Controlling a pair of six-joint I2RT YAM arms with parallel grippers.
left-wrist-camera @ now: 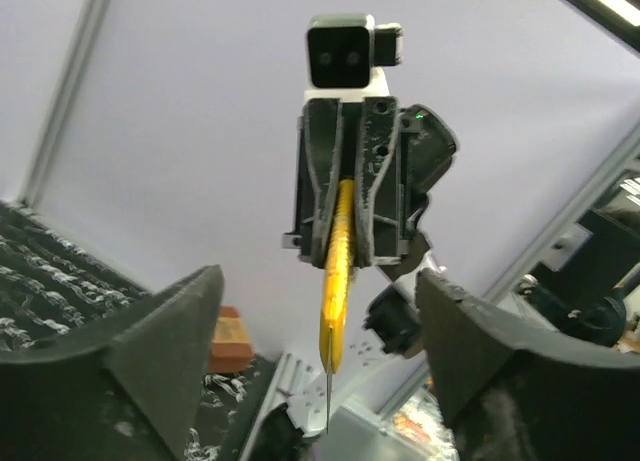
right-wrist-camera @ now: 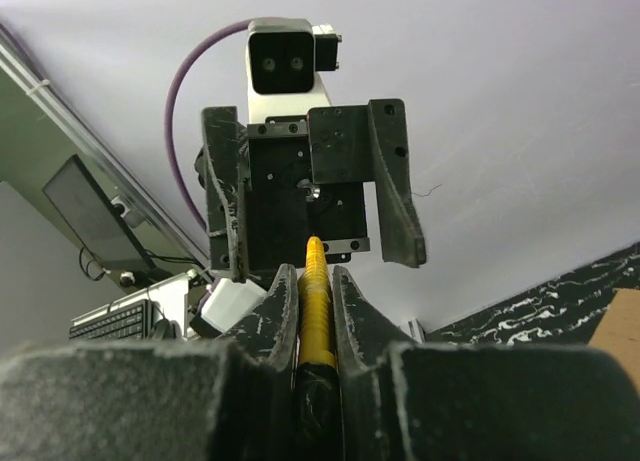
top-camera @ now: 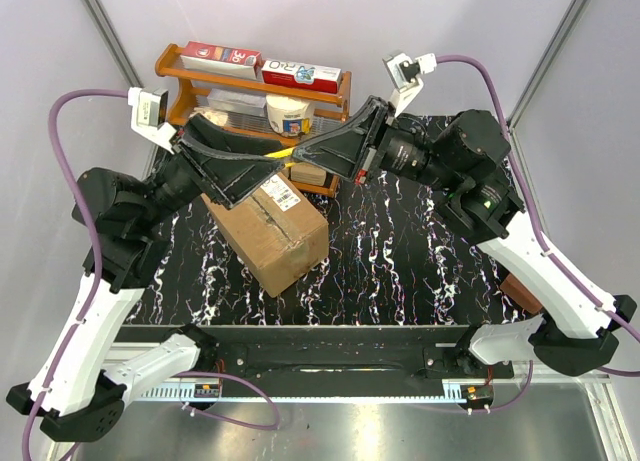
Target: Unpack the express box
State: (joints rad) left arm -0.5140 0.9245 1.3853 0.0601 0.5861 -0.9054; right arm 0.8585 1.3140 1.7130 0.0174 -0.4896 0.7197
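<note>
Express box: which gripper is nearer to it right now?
Left. The left gripper, open, hangs over the far edge of the express box; the right gripper, shut on a yellow knife, sits just beyond that edge.

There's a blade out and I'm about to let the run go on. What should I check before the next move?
1. Right gripper shut on the yellow knife: ok.
2. Blade exposed at the knife's tip: ok.
3. Left gripper open, holding nothing: ok.
4. Blade clear of the left gripper's fingers: ok.
5. Express box on the table, flaps closed and taped: ok.
</note>
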